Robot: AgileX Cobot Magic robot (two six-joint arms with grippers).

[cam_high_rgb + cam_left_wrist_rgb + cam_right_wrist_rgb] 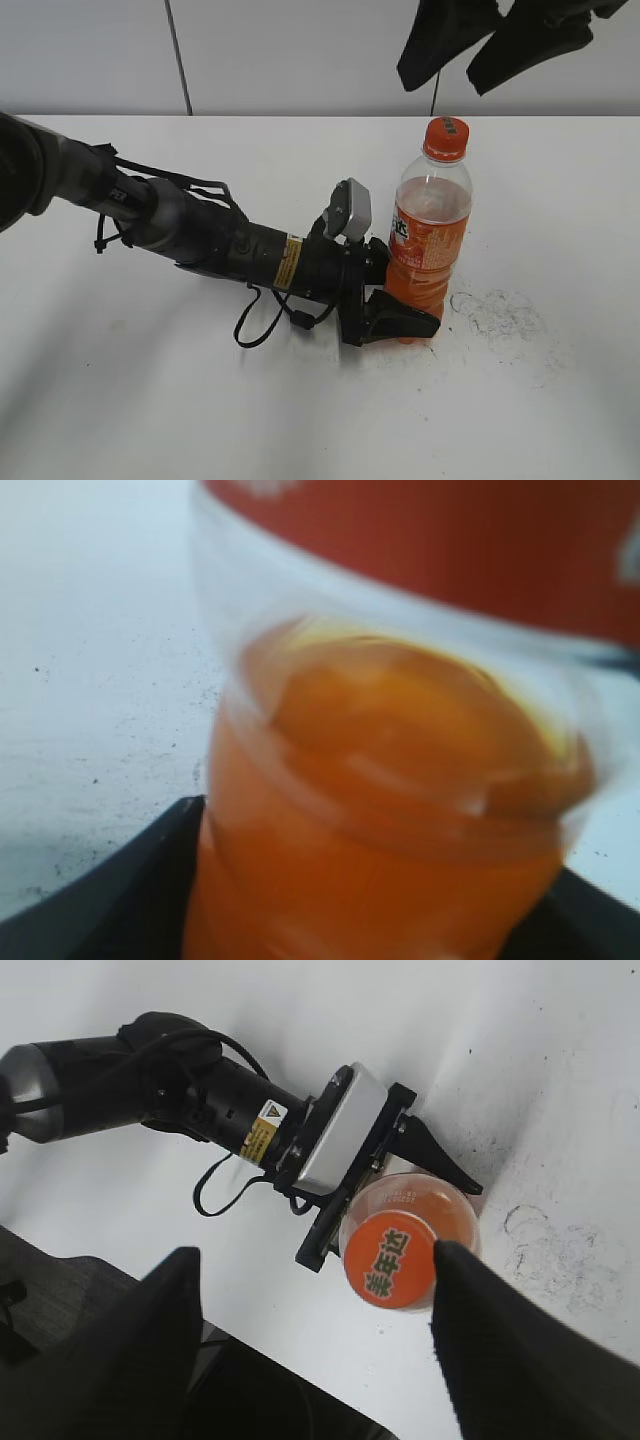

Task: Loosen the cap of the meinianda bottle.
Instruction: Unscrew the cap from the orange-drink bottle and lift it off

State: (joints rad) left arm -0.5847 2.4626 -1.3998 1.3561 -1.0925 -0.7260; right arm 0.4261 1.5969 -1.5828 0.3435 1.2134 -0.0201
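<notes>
Orange cap [445, 138], ribbed, is sitting screwed on top of the meinianda bottle [428, 235]; dark green characters on its top are showing in my right wrist view. Bottle is standing upright on the white table [150, 400], right of centre, orange drink filling the lower body. My left gripper [398, 300] is reaching in from nine o'clock, pinching the bottle's waisted lower body between black fingers [405, 320]. My right gripper [320, 1340] is hanging above, at twelve o'clock of the cap, its dark fingers [505, 1350] spread wide and touching nothing. Scuff marks [500, 312] are lying on the table at the bottle's three o'clock.
</notes>
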